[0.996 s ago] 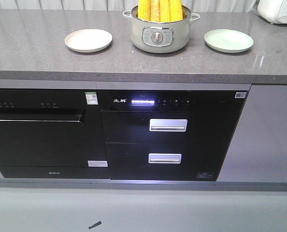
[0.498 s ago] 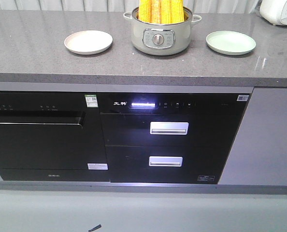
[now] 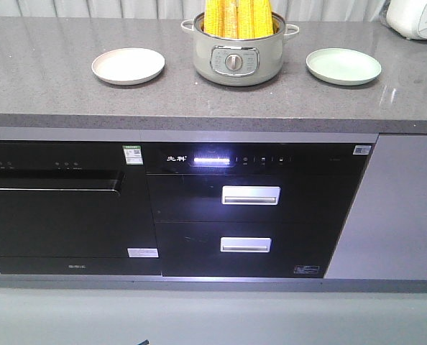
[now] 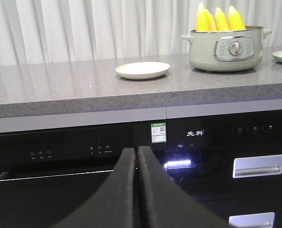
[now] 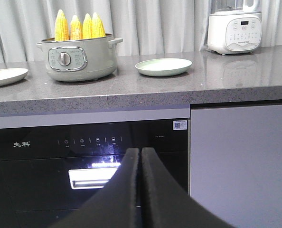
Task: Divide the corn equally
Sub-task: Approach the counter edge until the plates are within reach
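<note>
Front view looks down on the counter [image 3: 48, 100]; both wrist views face it nearly level, sharing the pot [image 3: 236, 68].

Four yellow corn cobs [image 5: 79, 26] stand upright, side by side (tapered tips up), in the pale green electric pot [image 5: 79, 61] on the grey countertop [image 5: 179, 88].

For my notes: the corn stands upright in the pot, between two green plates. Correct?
Not quite: the front-facing view shows the left plate is cream; only the right plate is green. The corn does stand upright in the pot between them.
</note>
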Controlling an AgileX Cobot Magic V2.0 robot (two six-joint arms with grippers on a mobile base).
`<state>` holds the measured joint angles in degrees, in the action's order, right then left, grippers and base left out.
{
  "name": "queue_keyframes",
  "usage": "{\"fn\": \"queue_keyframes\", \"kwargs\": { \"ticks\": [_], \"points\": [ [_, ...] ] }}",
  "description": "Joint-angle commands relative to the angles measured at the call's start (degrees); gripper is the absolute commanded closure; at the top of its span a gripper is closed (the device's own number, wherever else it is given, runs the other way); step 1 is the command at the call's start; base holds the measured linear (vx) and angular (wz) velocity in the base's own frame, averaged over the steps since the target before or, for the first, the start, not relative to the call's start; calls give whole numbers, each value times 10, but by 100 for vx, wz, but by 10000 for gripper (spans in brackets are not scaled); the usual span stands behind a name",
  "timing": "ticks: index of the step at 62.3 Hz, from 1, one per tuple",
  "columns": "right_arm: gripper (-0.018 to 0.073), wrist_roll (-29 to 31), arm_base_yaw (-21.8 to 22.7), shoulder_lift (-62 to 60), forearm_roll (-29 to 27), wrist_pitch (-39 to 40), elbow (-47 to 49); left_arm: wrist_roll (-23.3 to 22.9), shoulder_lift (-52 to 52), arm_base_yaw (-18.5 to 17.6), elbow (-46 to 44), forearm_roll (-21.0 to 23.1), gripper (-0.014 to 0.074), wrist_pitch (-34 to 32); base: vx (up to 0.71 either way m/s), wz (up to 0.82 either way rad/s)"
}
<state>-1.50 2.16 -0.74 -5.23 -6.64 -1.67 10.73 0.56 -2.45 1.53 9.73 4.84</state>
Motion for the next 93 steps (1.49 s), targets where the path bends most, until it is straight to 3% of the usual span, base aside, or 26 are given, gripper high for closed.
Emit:
{"fn": "queue_keyframes", "kwargs": {
  "ticks": [1, 93],
  "points": [
    [561, 4, -2, -3, 6, 41, -5, -7, 10, -1, 2, 1, 603, -39, 4, -1],
    [561, 4, -2, -3, 6, 41, -5, -7, 10, -1, 2, 1, 603, -39, 6, -2]
  ]
}}
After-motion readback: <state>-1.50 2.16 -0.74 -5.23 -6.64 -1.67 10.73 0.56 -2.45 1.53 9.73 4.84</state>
